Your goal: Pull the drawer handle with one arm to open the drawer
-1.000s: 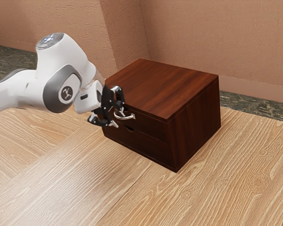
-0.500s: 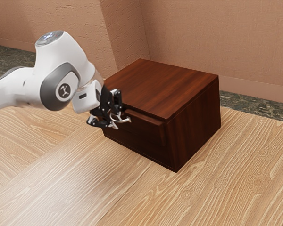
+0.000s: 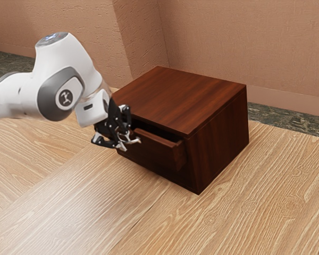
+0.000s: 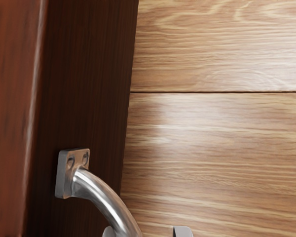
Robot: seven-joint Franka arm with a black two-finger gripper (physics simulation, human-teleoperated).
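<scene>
Legible text: none on any surface.
Arm's grey joint cap (image 3: 64, 97): a small white emblem, a symbol with no letters.
Cabinet (image 3: 202, 111): plain dark wood grain, unlabelled.
Drawer handle (image 4: 96, 195): bare metal; its mounting plate carries two screw holes, no stamp.

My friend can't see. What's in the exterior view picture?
A white robot arm has its gripper at the handle of the partly open top drawer of a dark wooden cabinet. The cabinet sits on pale wood boards.
</scene>
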